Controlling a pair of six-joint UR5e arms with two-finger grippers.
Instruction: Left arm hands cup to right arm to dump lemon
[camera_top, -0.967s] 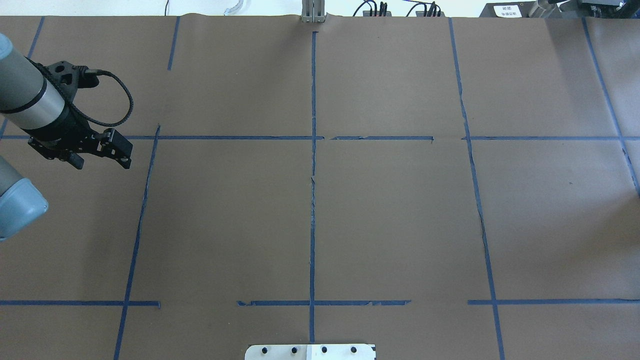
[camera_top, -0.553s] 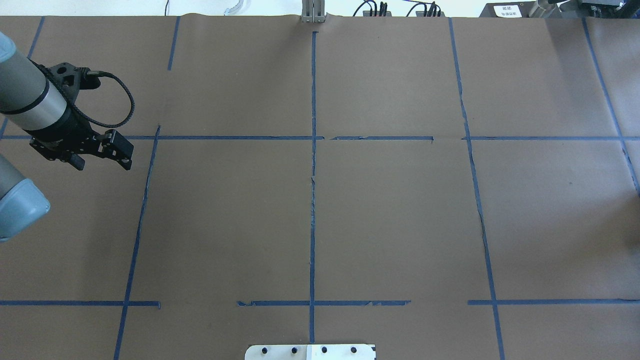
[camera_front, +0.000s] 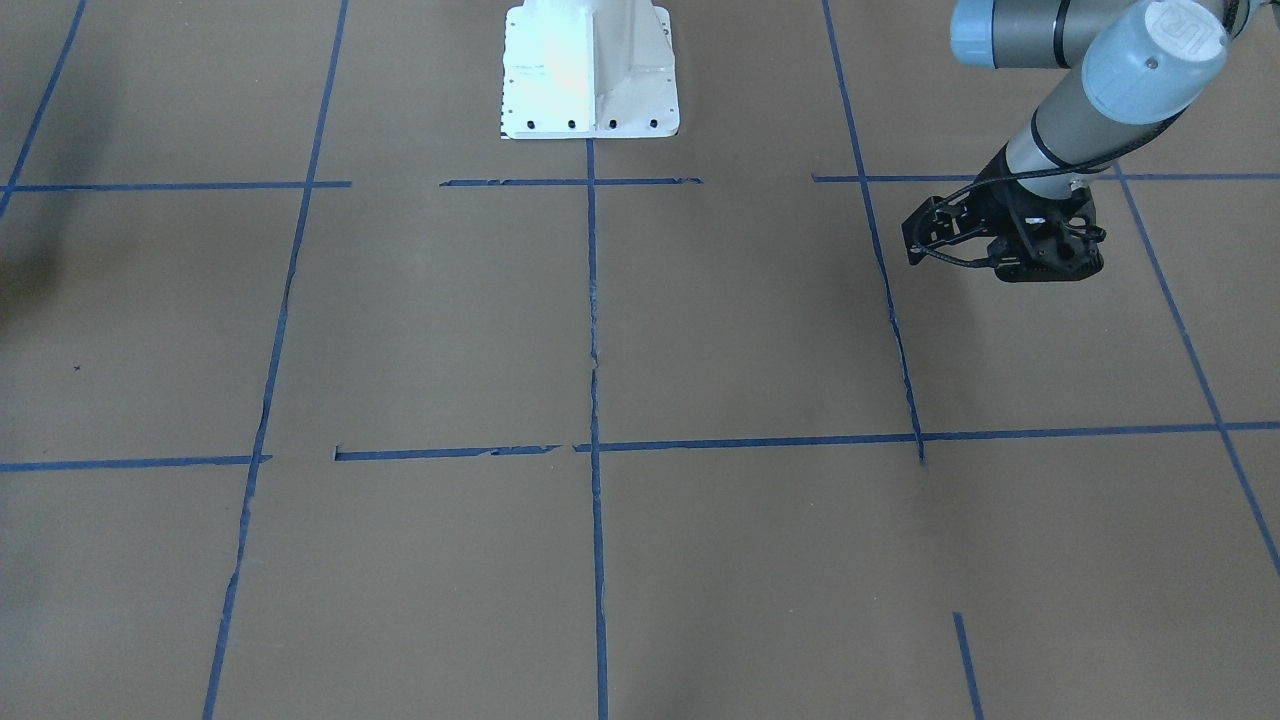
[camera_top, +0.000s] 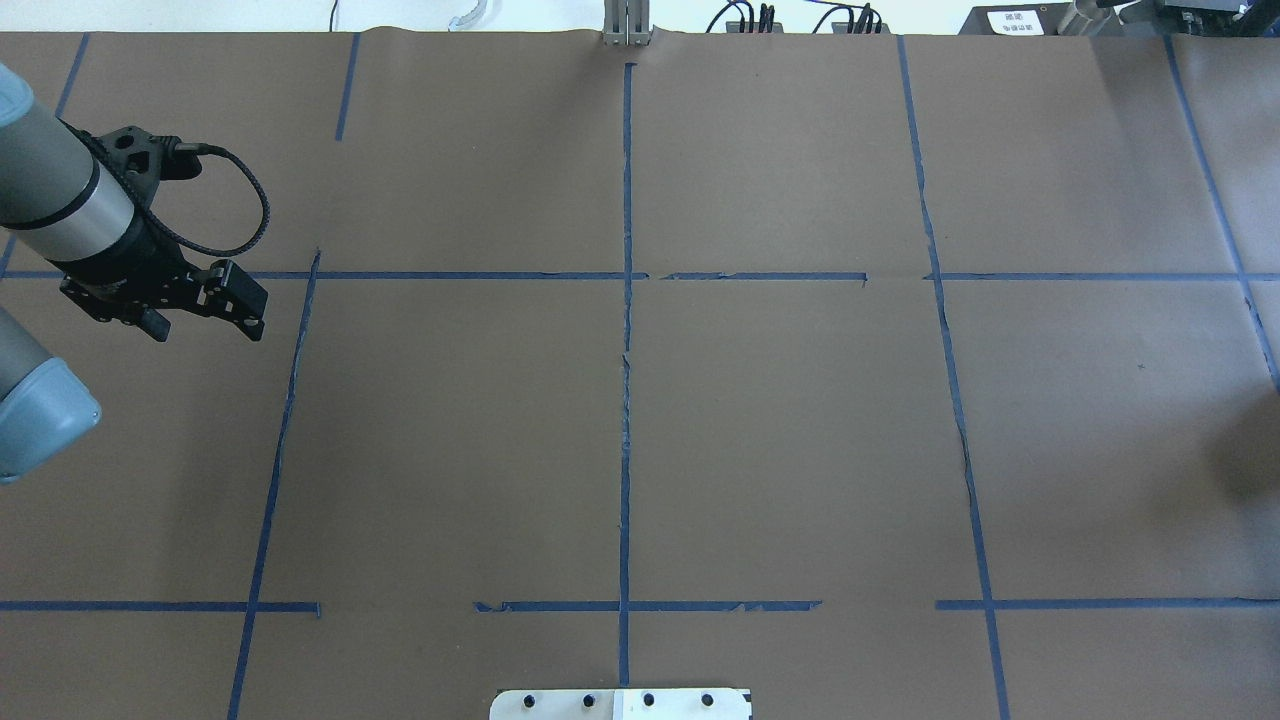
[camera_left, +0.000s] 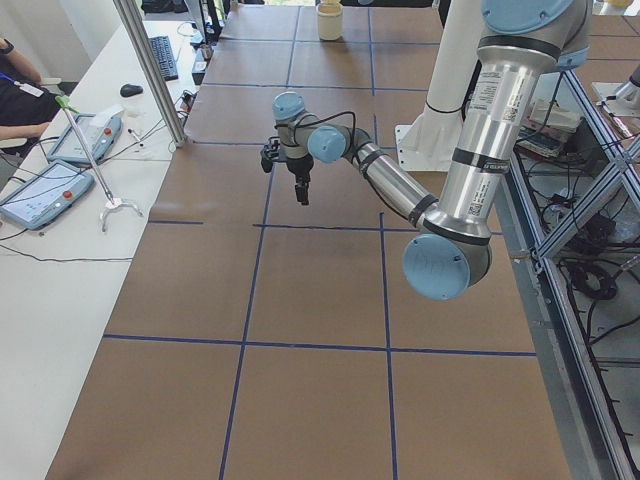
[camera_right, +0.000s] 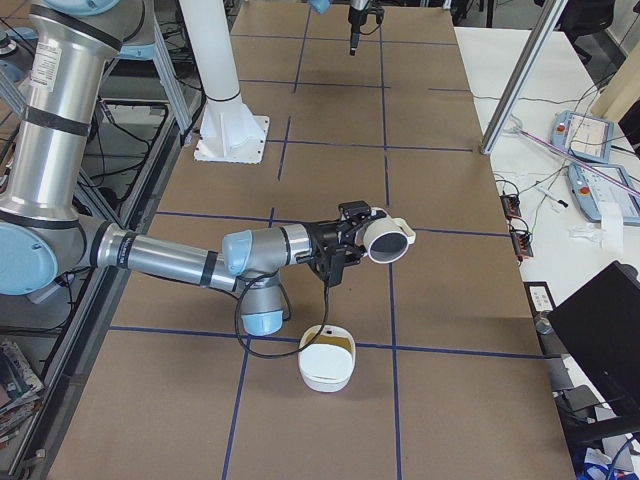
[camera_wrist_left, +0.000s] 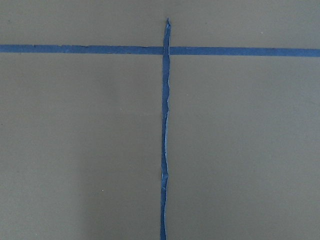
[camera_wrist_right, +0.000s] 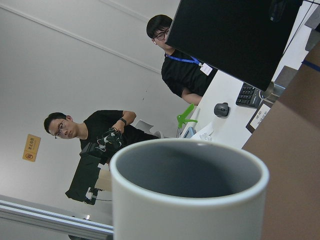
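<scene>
My left gripper (camera_top: 243, 300) is black and skeletal. It hangs empty over the table's left part, with its fingers wide apart, and also shows in the front-facing view (camera_front: 915, 240). The white cup (camera_right: 388, 240) is tipped on its side in the air at the tip of my right gripper (camera_right: 352, 243). That gripper shows only in the exterior right view, so I cannot tell whether it is shut. The right wrist view shows the cup's (camera_wrist_right: 190, 200) grey inside, with nothing visible in it. A white bowl (camera_right: 326, 372) with a yellowish inside stands on the table below the cup. I cannot make out lemon slices.
Blue tape lines (camera_top: 626, 400) divide the brown table cover. The white robot base (camera_front: 590, 70) stands at the table's near edge. Two operators (camera_wrist_right: 95, 132) sit beyond the table's end. A side table (camera_left: 70, 170) holds pendants and a keyboard.
The left arm has barely shifted. A dark shadow has grown at the right edge of the overhead view.
</scene>
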